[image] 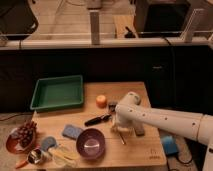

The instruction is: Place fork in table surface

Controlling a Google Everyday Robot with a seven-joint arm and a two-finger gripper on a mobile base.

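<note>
Camera view looks down on a light wooden desk [150,152] with many small things on it. One white arm [170,120] comes in from the right side and bends down over the middle of the desk. Its end effector [120,127] is low, close over the wood, between the black-handled utensil [97,120] on one side and a flat grey bar [138,130] on the other side. Whether the end effector is wide or narrow I cannot tell, because the thick wrist covers it.

The fork [122,138] lies on the desk directly below the end effector, as a thin silvery line that points toward the front edge. It is just beside the purple bowl [91,144], on the side of the arm, and apart from it. If the end effector touches the upper end of the fork is not possible to see.

At the back corner, far from the arm, stands the green tray [57,92]. An orange round fruit [101,101] is near the wrist, behind the utensil. A blue sponge [72,131] lies on the other side of the bowl. At the front corner below the tray is a red plate [12,145] with dark grapes [26,132], and beside it a small metal cup [35,156].
</note>
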